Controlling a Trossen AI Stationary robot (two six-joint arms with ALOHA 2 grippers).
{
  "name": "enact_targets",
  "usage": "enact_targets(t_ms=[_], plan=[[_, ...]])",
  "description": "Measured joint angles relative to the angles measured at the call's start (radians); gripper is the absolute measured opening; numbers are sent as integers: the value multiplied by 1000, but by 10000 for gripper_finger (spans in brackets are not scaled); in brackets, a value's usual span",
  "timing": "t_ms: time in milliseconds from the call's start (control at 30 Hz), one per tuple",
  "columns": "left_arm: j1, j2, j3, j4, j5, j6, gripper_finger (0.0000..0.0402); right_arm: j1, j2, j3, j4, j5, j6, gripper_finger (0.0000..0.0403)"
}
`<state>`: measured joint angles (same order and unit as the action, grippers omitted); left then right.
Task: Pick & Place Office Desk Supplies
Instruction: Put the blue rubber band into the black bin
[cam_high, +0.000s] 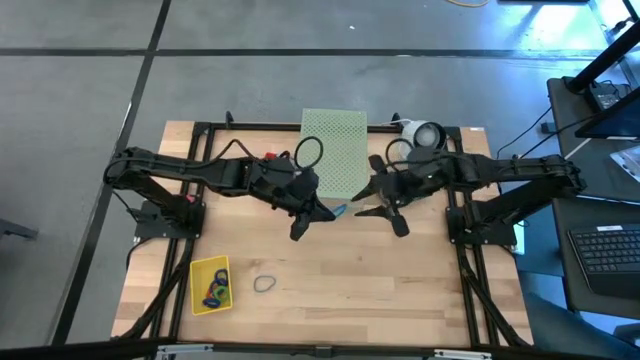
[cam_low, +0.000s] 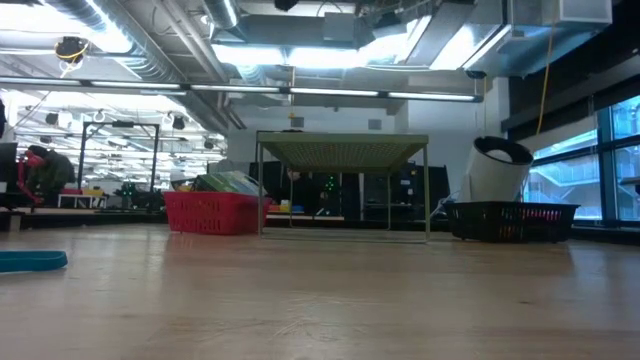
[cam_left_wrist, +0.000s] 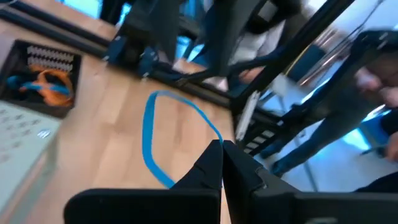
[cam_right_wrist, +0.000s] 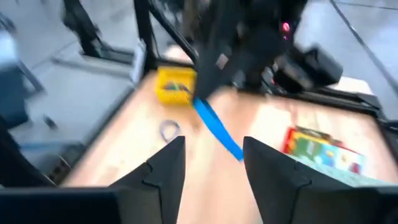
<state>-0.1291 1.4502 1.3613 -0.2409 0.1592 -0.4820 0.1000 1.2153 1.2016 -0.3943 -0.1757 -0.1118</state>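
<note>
Left hand (cam_high: 299, 229) — fingers pressed together, clamped on a blue rubber-band loop (cam_left_wrist: 163, 138) held above mid-surface (cam_high: 340, 290). Right hand (cam_high: 380, 212) sits just beside it, fingers apart, nothing between them; the blue loop hangs ahead of them. A yellow box (cam_high: 209, 285) holding coloured loops lies near the front left — a grey loop (cam_high: 264, 284) lies beside it. The pale green perforated box (cam_high: 336, 150) stands at the rear.

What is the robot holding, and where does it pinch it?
The left gripper pinches the blue rubber band at one end of its loop. The right gripper is open, holding nothing.
</note>
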Motion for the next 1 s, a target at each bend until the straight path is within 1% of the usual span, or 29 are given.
enact_targets(t_ms=[167, 300, 533, 667, 833, 1000], plan=[[7, 0, 0, 64, 47, -41, 2, 18, 50, 37, -42, 134, -100, 154], [8, 0, 0, 66, 47, -57, 2, 32, 85, 61, -50, 218, -109, 161], [8, 0, 0, 66, 47, -56, 2, 51, 115, 102, -71, 213, -93, 183], [8, 0, 0, 66, 46, -54, 2, 60, 116, 108, -70, 213, -79, 183], [8, 0, 0, 66, 45, -54, 2, 69, 118, 108, -70, 213, -65, 159], [8, 0, 0, 66, 44, -49, 2, 86, 121, 108, -65, 212, -53, 111]])
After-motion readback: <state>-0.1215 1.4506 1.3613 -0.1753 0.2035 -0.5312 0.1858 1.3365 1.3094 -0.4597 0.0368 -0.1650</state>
